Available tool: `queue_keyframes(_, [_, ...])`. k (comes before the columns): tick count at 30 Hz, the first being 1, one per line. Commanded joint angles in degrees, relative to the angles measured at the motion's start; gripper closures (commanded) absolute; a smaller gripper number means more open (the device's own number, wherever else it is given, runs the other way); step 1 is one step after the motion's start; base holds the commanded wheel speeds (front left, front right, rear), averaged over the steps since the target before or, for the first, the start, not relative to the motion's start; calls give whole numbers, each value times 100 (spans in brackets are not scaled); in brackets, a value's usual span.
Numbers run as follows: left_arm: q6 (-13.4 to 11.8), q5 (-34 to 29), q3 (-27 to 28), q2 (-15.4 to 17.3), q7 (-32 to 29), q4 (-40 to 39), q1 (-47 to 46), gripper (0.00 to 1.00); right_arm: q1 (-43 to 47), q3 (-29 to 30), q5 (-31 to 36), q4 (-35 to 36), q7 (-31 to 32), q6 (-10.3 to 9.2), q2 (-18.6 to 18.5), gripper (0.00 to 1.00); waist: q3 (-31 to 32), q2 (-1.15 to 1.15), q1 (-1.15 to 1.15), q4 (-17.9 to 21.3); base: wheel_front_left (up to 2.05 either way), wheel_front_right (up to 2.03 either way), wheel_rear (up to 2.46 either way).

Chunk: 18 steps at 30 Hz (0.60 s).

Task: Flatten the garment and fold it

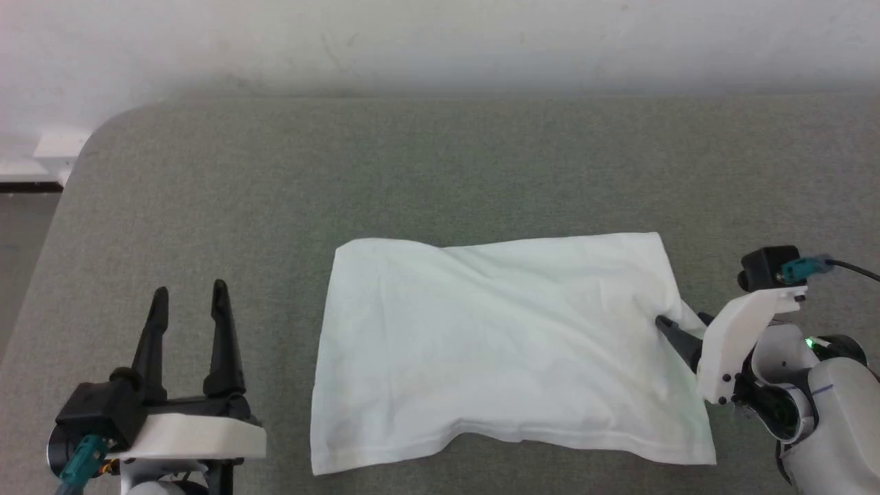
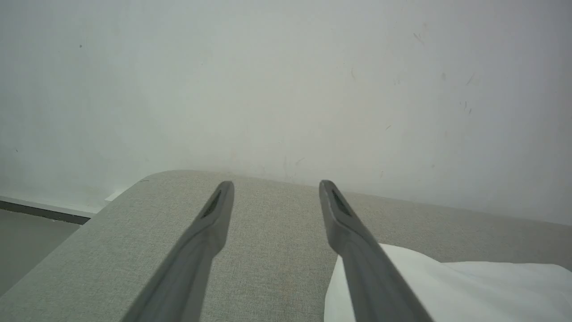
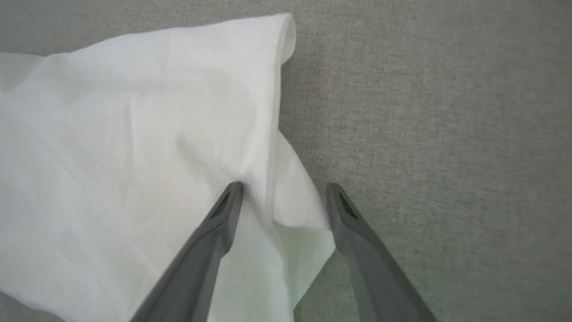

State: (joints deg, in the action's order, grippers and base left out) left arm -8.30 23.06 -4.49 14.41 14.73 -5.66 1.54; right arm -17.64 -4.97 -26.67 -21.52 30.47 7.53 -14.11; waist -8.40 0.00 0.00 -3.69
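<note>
A white shirt (image 1: 495, 344), doubled into a rough rectangle, lies on a grey table (image 1: 412, 172) between the robot's two claws. The right claw (image 3: 284, 188) stands spread at the shirt's edge. One finger rests on the top layer where the cloth puckers, the other is over bare table, and a loose lower flap pokes out between them; nothing is pinched. The left claw (image 1: 190, 292) is likewise spread and empty, with the shirt lying off to its right, apart from it. The fabric looks thin, light and limp, so it will likely drape and crease instead of keeping a shape, and its layers may slide over one another. A sound hold would seem to be the edge just ahead of the right claw, gathering all layers together, or else a corner. Taking the top layer alone could pull the fold open. Ripples along the hem nearest the robot suggest smoothing is not yet done.
</note>
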Motion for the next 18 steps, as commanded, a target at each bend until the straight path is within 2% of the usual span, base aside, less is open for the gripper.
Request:
queue_keyframes(1, [43,-89,11,-40,26,-19,23,0,-126,-67,-53,-144,64,-4,-10,0,-92,0,0,-95,0,0,0])
queue_keyframes(4, [117,-216,18,-102,26,-28,-20,0,-293,-259,-232,-644,355,-4,15,0,-123,0,0,-145,0,0,0])
queue_keyframes(9, [219,-332,64,-212,27,7,-31,0,-310,-470,-410,-1481,1278,-4,97,0,-118,0,0,-188,0,0,0])
queue_keyframes(10, [237,-349,77,-230,27,13,-24,0,-321,-490,-436,-1586,1423,-4,116,20,-118,0,0,-185,0,0,0])
queue_keyframes(11, [254,-368,85,-246,27,25,-15,0,-327,-517,-447,-1685,1571,-4,126,58,-109,0,0,-186,0,0,0])
queue_keyframes(12, [271,-386,95,-262,27,33,-6,0,-335,-552,-456,-1748,1692,-4,131,87,-97,0,0,-186,0,0,0])
queue_keyframes(13, [288,-405,99,-272,27,52,7,0,-346,-576,-467,-1769,1737,-4,133,100,-77,0,0,-186,0,0,0])
queue_keyframes(18, [328,-475,127,-315,27,160,141,0,-360,-677,-543,-1508,1392,-4,64,100,147,0,0,-131,0,0,0])
